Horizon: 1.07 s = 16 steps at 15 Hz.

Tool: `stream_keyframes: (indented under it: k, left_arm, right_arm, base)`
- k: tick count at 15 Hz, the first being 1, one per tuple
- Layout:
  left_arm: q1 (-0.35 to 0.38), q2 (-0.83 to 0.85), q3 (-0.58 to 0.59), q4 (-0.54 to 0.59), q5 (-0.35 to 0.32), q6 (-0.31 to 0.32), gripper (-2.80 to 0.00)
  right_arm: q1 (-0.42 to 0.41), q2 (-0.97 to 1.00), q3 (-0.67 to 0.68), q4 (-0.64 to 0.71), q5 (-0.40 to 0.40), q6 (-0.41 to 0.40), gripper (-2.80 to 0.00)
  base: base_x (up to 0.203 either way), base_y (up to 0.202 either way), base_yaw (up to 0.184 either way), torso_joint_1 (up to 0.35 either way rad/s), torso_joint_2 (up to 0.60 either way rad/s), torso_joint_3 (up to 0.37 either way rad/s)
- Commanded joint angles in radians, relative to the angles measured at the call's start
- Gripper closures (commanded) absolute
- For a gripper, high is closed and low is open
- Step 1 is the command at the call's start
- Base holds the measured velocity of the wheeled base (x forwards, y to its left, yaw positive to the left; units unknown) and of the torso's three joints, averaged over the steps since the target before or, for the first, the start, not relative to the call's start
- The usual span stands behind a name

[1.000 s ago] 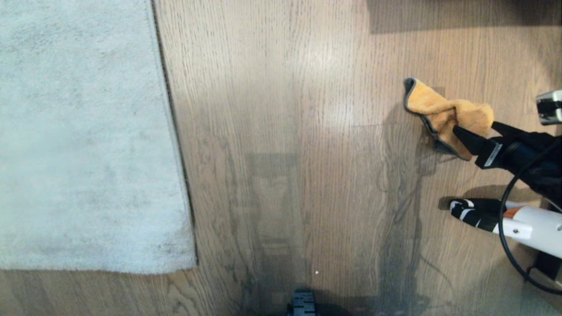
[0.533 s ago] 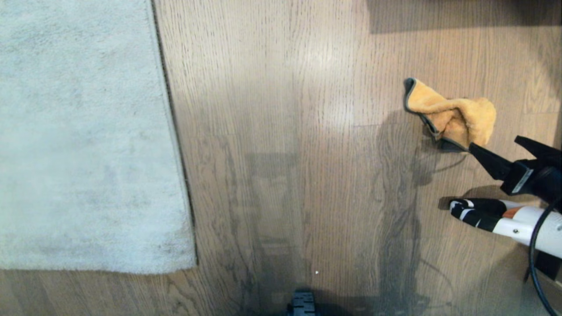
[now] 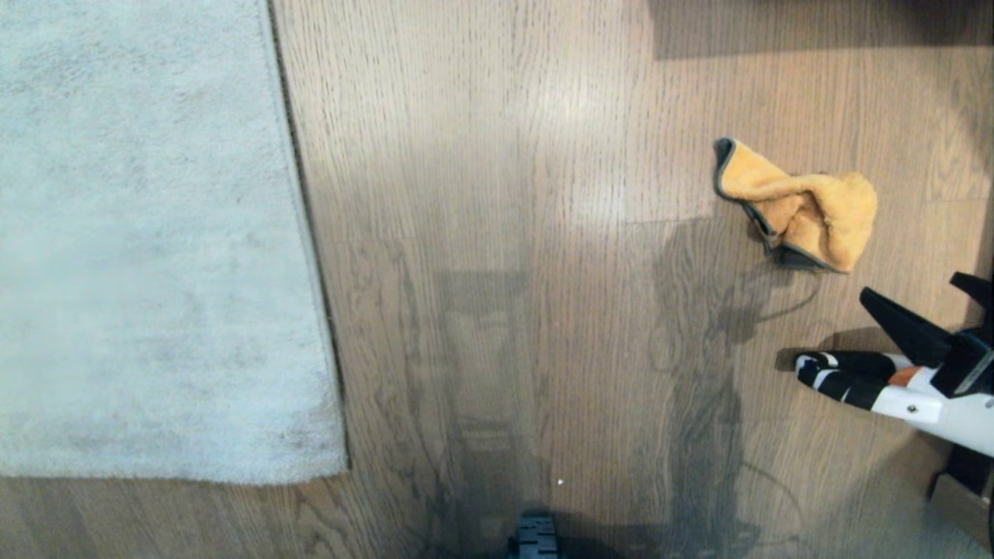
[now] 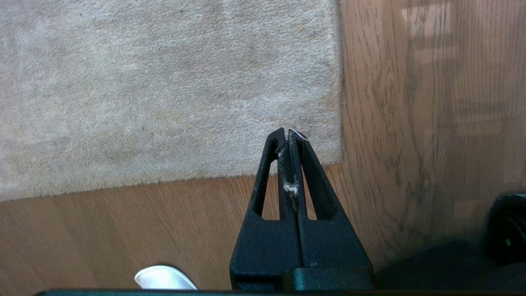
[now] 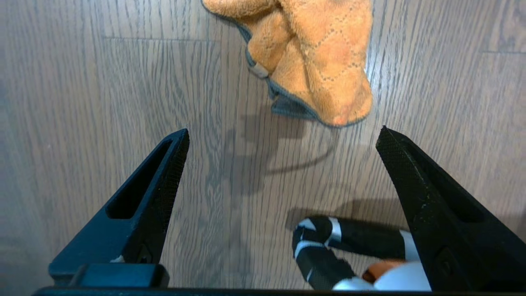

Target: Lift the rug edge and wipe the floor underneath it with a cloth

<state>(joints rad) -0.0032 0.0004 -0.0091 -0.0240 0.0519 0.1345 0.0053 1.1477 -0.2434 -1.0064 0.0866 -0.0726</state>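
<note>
The pale grey rug (image 3: 147, 248) lies flat at the left on the brown wood-grain floor (image 3: 505, 194). The orange-tan cloth (image 3: 808, 210) with a dark stitched border sits crumpled on the floor at the right, touched by nothing. My right gripper (image 3: 908, 282) hovers open just nearer than the cloth, at the right edge. In the right wrist view it (image 5: 282, 130) is spread wide and empty, with the cloth (image 5: 316, 53) beyond its tips. My left gripper (image 4: 287, 130) is shut over the rug's near corner (image 4: 320, 148), with only lint between its fingers.
A black-and-white striped part with a white body (image 3: 846, 376) lies on the floor just below my right gripper, also in the right wrist view (image 5: 328, 242). A dark part of the robot (image 3: 536, 539) shows at the bottom edge. A dark shadow (image 3: 815, 23) crosses the top right.
My right gripper let go of the cloth, opened wide and drew back toward the lower right edge. The cloth stays crumpled where it was. The rug has not moved.
</note>
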Motion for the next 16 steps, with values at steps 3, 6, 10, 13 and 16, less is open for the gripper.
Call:
stream_keyframes:
  k: [3, 6, 10, 13, 16]
  left_arm:
    - [0.000, 0.000, 0.000, -0.001, 0.000, 0.001, 0.00]
    - [0.000, 0.000, 0.000, -0.001, 0.000, 0.001, 0.00]
    - [0.000, 0.000, 0.000, -0.001, 0.000, 0.001, 0.00]
    - [0.000, 0.000, 0.000, -0.001, 0.000, 0.001, 0.00]
    - [0.000, 0.000, 0.000, -0.001, 0.000, 0.001, 0.00]
  right_arm:
    - [0.002, -0.101, 0.013, 0.063, 0.001, -0.001, -2.80]
    - [0.002, -0.142, 0.032, 0.085, 0.001, -0.001, 0.00]
    - [0.002, -0.192, 0.072, 0.088, 0.001, -0.001, 0.00]
    - [0.002, -0.233, 0.116, 0.088, 0.001, -0.001, 0.00]
    - [0.002, -0.277, 0.168, 0.088, 0.001, -0.001, 0.00]
  base:
    - [0.000, 0.000, 0.000, 0.000, 0.00, 0.000]
    - [0.000, 0.000, 0.000, 0.000, 0.00, 0.000]
    - [0.000, 0.000, 0.000, 0.000, 0.00, 0.000]
    - [0.000, 0.000, 0.000, 0.000, 0.00, 0.000]
    - [0.000, 0.000, 0.000, 0.000, 0.00, 0.000]
